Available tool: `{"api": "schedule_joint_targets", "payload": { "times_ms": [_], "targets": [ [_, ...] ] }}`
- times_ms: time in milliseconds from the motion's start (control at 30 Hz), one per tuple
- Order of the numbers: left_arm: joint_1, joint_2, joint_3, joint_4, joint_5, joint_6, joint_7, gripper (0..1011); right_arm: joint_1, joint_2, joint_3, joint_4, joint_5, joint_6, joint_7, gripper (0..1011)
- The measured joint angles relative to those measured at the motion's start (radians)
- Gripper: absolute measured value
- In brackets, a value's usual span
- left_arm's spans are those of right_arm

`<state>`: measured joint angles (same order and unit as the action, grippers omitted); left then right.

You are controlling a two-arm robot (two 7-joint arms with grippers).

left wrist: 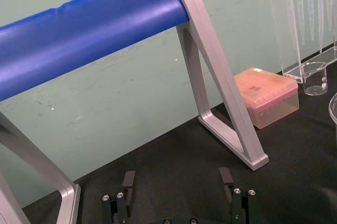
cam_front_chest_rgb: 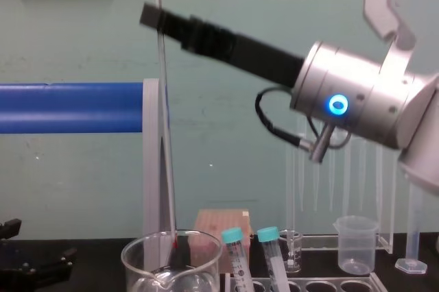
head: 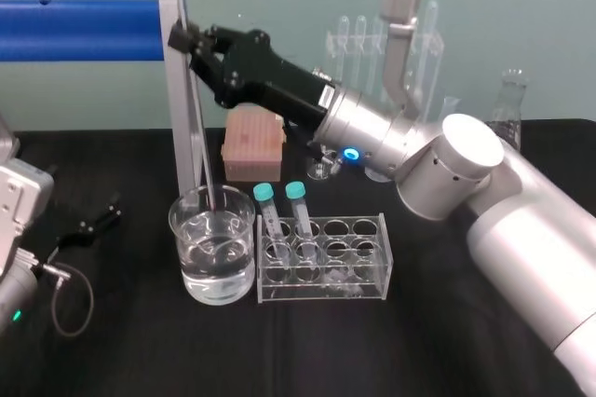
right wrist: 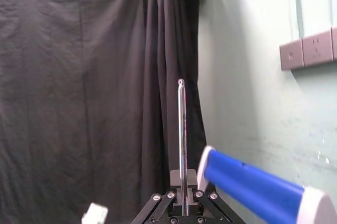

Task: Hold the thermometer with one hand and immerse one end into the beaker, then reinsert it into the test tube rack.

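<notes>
Pinching thermometer (right wrist: 182, 129), top cropped, R end effector (head: 189, 43)

A pale green wall (head: 93, 89) backs a table draped in black cloth (head: 121, 360); a blue padded bar (head: 74, 29) on a silver frame (head: 170, 89) spans the ten o'clock side. A black curtain (right wrist: 79, 103) hangs beside the wall, which carries grey socket plates (right wrist: 310, 50).

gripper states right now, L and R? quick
Left gripper: open, empty, parked low at the left.
Right gripper: shut on the thermometer, whose lower end is inside the beaker.
</notes>
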<state>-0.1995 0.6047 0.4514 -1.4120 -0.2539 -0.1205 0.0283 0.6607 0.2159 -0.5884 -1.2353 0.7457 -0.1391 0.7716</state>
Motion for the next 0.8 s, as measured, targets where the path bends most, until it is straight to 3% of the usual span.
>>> {"api": "schedule_joint_targets", "payload": {
  "times_ms": [367, 800],
  "targets": [
    [0.0, 0.0, 0.0, 0.0, 0.0, 0.0, 0.0, 1008, 0.003, -0.023, -0.029, 0.128, -0.043, -0.036, 0.04, 56],
    [0.0, 0.0, 0.0, 0.0, 0.0, 0.0, 0.0, 1008, 0.004, -0.048, -0.04, 0.205, -0.101, -0.065, 0.052, 56]
  ]
}}
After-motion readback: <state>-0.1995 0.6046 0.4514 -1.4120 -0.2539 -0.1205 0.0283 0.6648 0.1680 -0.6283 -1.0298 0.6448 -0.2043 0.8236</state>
